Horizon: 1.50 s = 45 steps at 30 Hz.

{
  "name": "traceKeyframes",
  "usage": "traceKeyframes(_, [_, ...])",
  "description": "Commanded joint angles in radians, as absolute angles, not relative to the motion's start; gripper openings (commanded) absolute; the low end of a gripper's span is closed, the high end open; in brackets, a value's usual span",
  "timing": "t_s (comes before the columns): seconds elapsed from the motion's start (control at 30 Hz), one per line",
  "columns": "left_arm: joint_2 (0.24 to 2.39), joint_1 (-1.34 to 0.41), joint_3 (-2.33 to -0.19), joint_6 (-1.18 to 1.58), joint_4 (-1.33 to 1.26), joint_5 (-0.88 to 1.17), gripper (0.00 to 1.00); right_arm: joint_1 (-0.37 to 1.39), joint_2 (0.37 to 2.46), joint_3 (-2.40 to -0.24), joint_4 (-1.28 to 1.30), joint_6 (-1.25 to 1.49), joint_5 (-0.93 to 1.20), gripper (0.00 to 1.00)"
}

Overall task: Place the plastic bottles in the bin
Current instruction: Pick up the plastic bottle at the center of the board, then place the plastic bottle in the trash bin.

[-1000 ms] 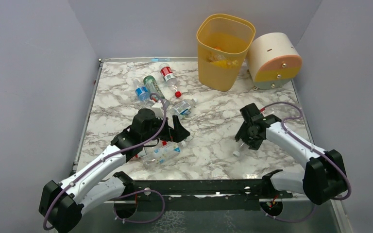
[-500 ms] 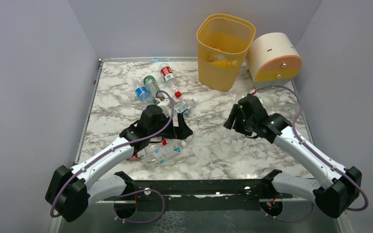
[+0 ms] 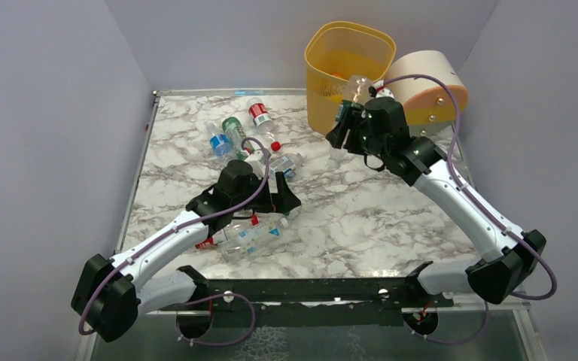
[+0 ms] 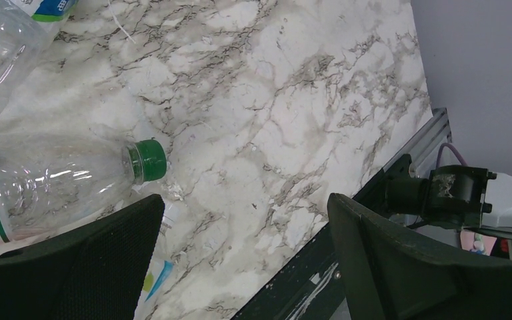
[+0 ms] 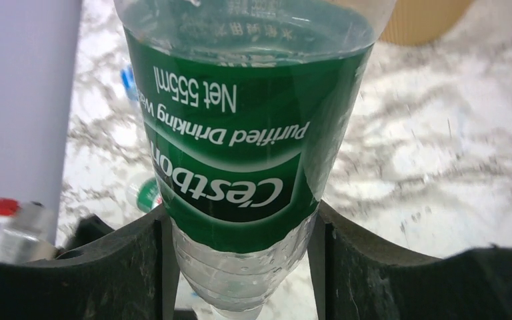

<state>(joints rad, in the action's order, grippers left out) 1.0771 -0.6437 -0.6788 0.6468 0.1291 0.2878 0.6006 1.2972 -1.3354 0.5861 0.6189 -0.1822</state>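
The right gripper (image 5: 237, 257) pinches a green-labelled bottle (image 5: 240, 147) near the bin (image 3: 320, 98) — perhaps at its rim. The left gripper (image 4: 245, 213) is spread wide — beside a green-capped bottle (image 4: 60, 177).

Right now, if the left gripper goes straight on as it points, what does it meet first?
Probably the bare table, between the open fingers of the left gripper; the green-capped bottle lies just beside that line.
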Motion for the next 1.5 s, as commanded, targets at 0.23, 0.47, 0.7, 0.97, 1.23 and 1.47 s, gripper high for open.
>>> traceKeyframes(0.23, [1.017,-0.652,-0.679,0.679,0.135,0.294,0.99,0.581,1.566,-1.762,0.447,0.484,-0.208,0.61])
traceKeyframes(0.47, [0.995,-0.652,-0.658,0.687,0.136,0.284,0.99,0.459,1.747,-2.020,0.417,0.486,-0.101,0.63])
traceKeyframes(0.7, [0.981,-0.652,-0.644,0.695,0.131,0.283,0.99,0.375,1.879,-2.183,0.348,0.497,-0.036,0.65])
traceKeyframes(0.97, [0.969,-0.652,-0.636,0.698,0.135,0.281,0.99,0.263,1.953,-2.197,0.236,0.563,0.062,0.67])
traceKeyframes(1.23, [0.991,-0.652,-0.651,0.692,0.134,0.280,0.99,0.229,2.048,-2.274,0.212,0.571,0.142,0.68])
traceKeyframes(1.47, [1.001,-0.652,-0.657,0.687,0.137,0.275,0.99,0.229,2.125,-2.324,0.199,0.596,0.208,0.69])
